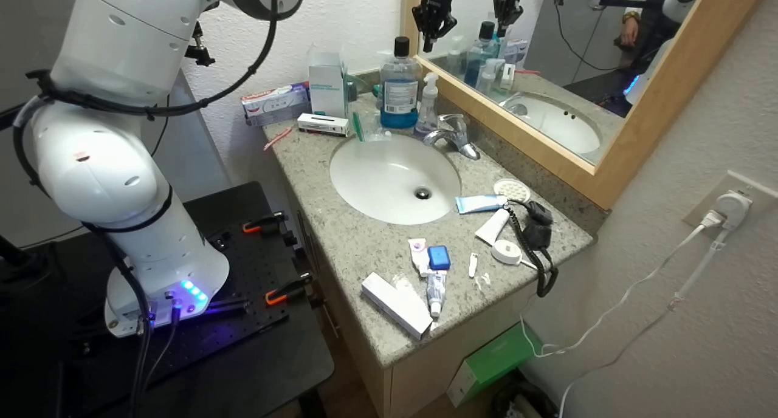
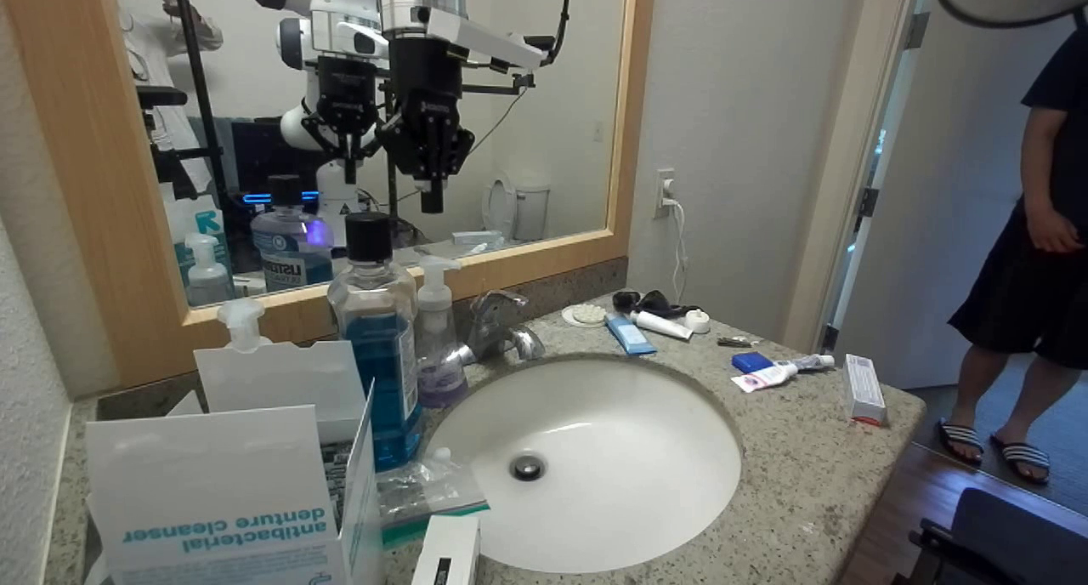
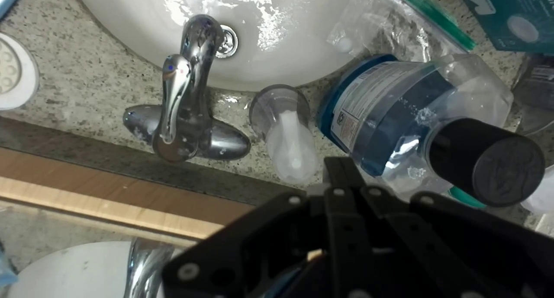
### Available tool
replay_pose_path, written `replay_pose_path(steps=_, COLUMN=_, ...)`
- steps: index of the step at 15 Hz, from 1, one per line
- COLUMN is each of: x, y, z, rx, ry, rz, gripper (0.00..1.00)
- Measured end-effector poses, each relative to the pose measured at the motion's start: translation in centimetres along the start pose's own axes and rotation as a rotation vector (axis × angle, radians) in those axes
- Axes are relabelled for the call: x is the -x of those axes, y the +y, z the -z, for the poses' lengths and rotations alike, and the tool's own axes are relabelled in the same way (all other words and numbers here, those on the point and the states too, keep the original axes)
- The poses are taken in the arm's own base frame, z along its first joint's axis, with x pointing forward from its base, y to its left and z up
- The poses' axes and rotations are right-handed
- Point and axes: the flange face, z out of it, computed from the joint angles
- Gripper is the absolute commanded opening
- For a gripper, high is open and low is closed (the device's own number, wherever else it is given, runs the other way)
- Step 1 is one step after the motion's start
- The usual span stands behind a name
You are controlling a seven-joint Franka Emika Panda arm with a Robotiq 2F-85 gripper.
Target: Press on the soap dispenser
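Note:
The soap dispenser (image 1: 428,108) is a small upright clear bottle with a white pump top and pale purplish liquid. It stands between the faucet and the mouthwash bottle, and it shows in both exterior views (image 2: 438,347). In the wrist view I look down on its whitish pump head (image 3: 292,148). My gripper (image 3: 345,166) is shut with its fingertips together and nothing between them. In an exterior view the gripper (image 2: 432,195) hangs above the pump top with a gap. It is also above the dispenser's height in an exterior view (image 1: 429,41).
A tall mouthwash bottle (image 2: 371,347) with a black cap stands close beside the dispenser. The chrome faucet (image 3: 190,98) is on its other side. The mirror frame (image 1: 504,105) runs behind. A denture cleanser box (image 2: 212,483), another pump top (image 2: 244,321) and the sink (image 1: 389,175) are near.

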Motion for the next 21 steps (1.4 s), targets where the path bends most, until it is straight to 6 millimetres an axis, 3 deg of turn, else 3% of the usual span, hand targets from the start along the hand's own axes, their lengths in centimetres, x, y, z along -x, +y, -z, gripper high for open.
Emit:
replay_pose_path(steps=11, x=-0.1, y=0.1, z=-0.4, rx=0.000, ry=-0.004, rz=0.000, gripper=0.00)
replay_pose_path(steps=21, x=-1.0, y=0.3, z=-5.2, rx=-0.005, ry=-0.068, rz=0.020, gripper=0.00)
